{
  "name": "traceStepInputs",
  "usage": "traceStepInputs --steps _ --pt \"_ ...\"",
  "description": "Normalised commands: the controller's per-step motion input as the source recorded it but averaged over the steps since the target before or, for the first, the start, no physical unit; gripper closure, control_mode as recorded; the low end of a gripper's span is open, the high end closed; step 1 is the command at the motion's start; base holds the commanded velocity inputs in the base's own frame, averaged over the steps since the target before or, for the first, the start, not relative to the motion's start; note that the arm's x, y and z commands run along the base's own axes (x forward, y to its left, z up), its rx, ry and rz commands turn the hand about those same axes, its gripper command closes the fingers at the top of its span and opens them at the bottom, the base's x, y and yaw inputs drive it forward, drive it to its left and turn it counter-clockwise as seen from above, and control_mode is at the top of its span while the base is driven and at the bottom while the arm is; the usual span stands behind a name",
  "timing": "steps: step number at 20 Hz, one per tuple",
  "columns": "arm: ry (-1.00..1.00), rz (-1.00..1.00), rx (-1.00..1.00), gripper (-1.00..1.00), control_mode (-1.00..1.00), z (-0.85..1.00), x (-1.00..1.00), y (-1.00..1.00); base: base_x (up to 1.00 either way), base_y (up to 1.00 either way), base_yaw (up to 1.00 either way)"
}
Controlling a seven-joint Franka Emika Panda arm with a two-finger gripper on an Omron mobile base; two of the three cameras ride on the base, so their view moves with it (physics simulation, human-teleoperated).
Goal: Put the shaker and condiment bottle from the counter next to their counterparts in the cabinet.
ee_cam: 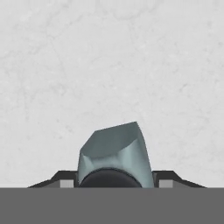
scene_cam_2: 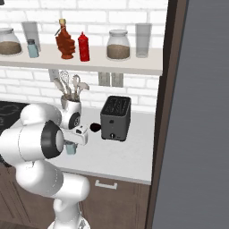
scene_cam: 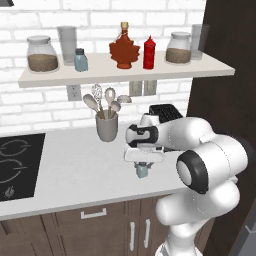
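Note:
The small blue-grey shaker [scene_cam: 142, 172] [scene_cam_2: 70, 148] stands on the pale counter [scene_cam: 70, 172] near its front edge. My gripper [scene_cam: 142, 168] [scene_cam_2: 70, 146] points straight down over it, its fingers closed against the shaker's sides. In the hand view the shaker [ee_cam: 114, 146] sits between the two fingertips, right at the gripper [ee_cam: 114, 183]. On the cabinet shelf [scene_cam: 125, 74] the red condiment bottle [scene_cam: 149, 52] [scene_cam_2: 83, 47] stands just right of the maple-leaf syrup bottle [scene_cam: 124, 49]. A second shaker [scene_cam: 80, 60] [scene_cam_2: 32, 48] stands further left.
A black toaster [scene_cam_2: 116, 117] sits right of the hand and a grey utensil holder [scene_cam: 107, 126] behind it. The cooktop [scene_cam: 17, 165] lies at the left. Jars [scene_cam: 42, 54] [scene_cam: 178, 48] and glasses stand on the shelf. A tall dark panel [scene_cam_2: 197, 112] bounds the right.

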Motion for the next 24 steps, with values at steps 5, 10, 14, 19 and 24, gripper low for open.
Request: traceStepInputs --steps 5,10,14,19,24 --pt "-0.02 -0.01 0.0 1.0 -1.0 0.06 0.0 0.0 0.0 0.0 0.0" --pt "-0.12 -0.09 0.0 1.0 -1.0 0.61 0.0 0.01 0.0 0.0 0.0" --pt "-0.07 -0.12 0.0 1.0 -1.0 0.68 0.0 0.0 0.0 0.0 0.0" --pt "-0.01 -0.09 0.01 1.0 -1.0 0.6 0.0 0.1 0.0 0.0 0.0" --pt "-0.01 -0.07 0.04 1.0 -1.0 0.7 0.0 0.12 0.0 0.0 0.0"
